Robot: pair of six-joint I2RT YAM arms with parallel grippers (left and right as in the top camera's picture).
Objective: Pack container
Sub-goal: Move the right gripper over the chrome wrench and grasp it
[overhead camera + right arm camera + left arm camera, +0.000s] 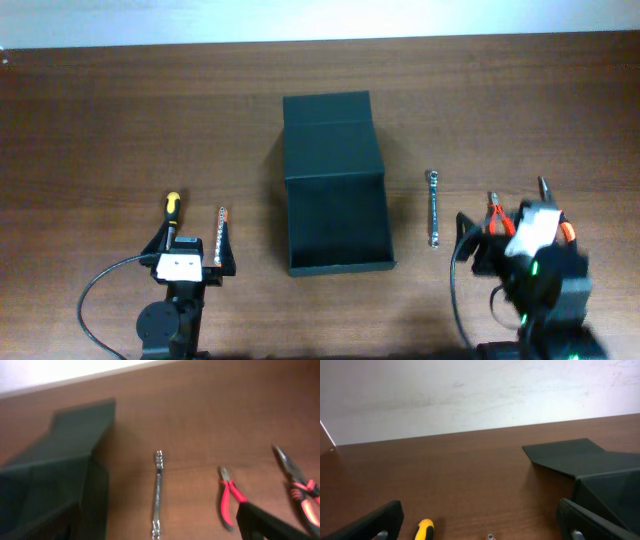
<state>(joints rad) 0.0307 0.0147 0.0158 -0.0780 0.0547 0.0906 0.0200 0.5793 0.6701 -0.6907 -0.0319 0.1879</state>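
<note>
Both jaws gape wide, gripping nothing: your left gripper (pixel 192 246) sits by the table's (pixel 100 120) front edge, your right gripper (pixel 507 232) is moving near its front right corner. Between them, mid-table, sits the container (pixel 335 190): matte green-black, rectangular, flap lid thrown back toward the far edge.

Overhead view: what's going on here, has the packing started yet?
Nothing is being handled yet. The container sits open mid-table, lid flap folded back, with nothing visible inside. The left arm rests at the near edge while the right arm is moving, both with jaws open and empty. The left gripper is by a yellow-handled screwdriver and a slim metal tool. The right gripper is by red-handled pliers, with a wrench lying nearer the box.
</note>
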